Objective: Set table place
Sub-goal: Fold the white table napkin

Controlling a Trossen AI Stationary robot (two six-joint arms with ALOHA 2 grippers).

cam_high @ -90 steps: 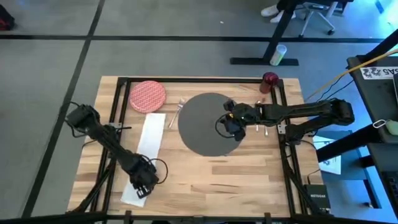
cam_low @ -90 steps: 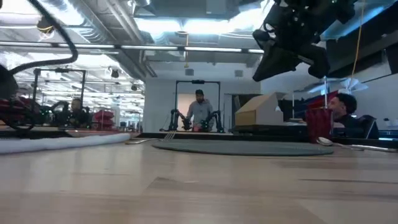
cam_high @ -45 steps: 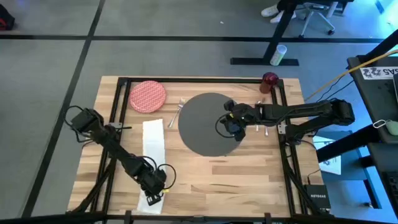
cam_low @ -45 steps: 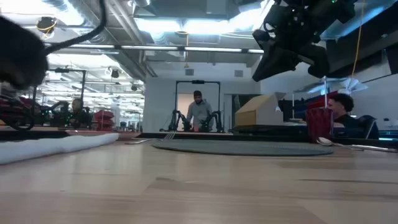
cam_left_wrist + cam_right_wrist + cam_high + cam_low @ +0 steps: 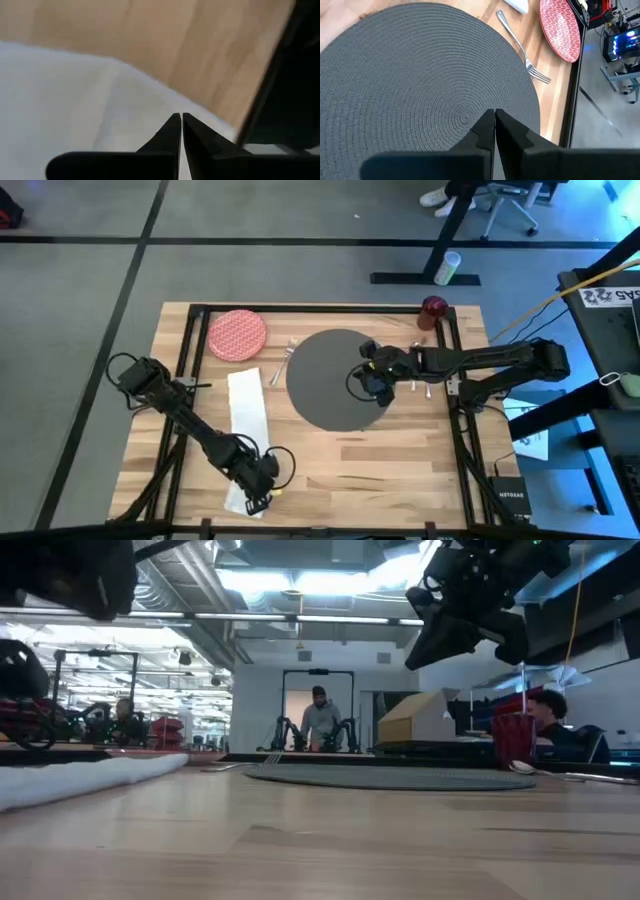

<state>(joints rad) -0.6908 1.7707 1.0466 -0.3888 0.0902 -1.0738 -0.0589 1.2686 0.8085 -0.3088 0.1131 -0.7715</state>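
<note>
High view first: we see the table (image 5: 330,460) with the grey mat (image 5: 325,395) lying flat near its middle. The red plate (image 5: 237,334) sits at the far left corner, well apart from the mat, and the fork (image 5: 285,358) lies between them, just beside the mat's left edge. The dark red cup (image 5: 434,307) stands at the far right corner. Thin silver pieces show just right of the mat, partly under the right arm; we cannot tell knife from spoon there.

The napkin (image 5: 246,430) stretches as a long white strip on the left half, running toward the near edge. Our left gripper (image 5: 262,485) is at the strip's near end, close to the near edge. In the left wrist view its fingers meet at their tips right over the napkin (image 5: 75,100), but we cannot tell whether cloth is pinched between them.

Our right gripper (image 5: 371,380) hovers over the mat's right part. The right wrist view shows its fingers pressed together with nothing between them, above the woven mat (image 5: 410,85), with the fork (image 5: 522,50) and plate (image 5: 562,27) beyond.

Low view: the napkin (image 5: 90,778) lies on the left, the mat (image 5: 390,778) mid-table, and a person stands far back in the room.
</note>
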